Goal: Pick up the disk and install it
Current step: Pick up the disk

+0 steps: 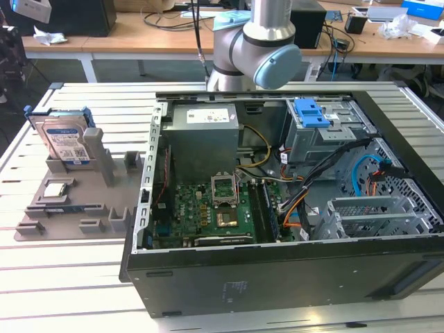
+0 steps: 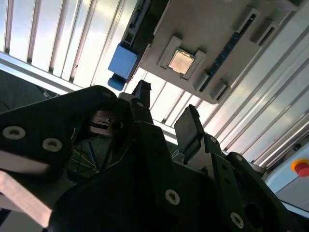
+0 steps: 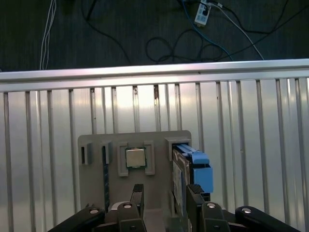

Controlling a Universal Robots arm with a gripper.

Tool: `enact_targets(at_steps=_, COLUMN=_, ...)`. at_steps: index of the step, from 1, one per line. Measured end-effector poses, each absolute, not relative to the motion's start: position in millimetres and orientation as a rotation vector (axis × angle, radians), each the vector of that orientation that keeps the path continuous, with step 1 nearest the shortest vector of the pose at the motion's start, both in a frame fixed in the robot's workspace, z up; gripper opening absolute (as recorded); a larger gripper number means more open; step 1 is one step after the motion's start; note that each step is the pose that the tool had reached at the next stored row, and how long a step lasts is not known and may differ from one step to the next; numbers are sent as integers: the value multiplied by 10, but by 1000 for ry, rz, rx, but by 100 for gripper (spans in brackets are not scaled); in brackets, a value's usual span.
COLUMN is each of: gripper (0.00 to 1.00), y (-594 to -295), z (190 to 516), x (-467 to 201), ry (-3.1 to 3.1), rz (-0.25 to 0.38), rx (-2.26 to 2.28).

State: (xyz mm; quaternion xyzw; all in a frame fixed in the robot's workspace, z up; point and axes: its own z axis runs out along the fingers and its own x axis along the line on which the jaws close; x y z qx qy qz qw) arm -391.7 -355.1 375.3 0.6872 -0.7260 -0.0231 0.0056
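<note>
The disk (image 1: 64, 137) stands on edge in the grey holder (image 1: 104, 208) on the desk (image 1: 41, 277), beside the open computer case (image 1: 277, 277). My gripper (image 3: 165, 193) faces it, spread wide and empty. One finger (image 3: 193, 193) looks lined up with the disk's edge, so I could strike it instead of straddling it.

Slatted pale metal desk (image 1: 69, 277). Directly on it: flat grey holder tray (image 1: 90, 191) toward exterior view's left. Open black computer case (image 1: 277, 281) just beside tray, toward exterior view's right, lying on side, interior facing up.
</note>
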Motion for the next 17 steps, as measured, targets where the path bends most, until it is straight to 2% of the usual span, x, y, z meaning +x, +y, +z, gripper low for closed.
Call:
enact_targets(at_steps=8, gripper=48, y=-3476, z=3692, x=-3913, ry=-2273, rz=-72, rx=2151)
enact_targets(at_steps=17, gripper=48, y=-3242, z=3541, x=-3868, ry=-2249, rz=-68, rx=2172)
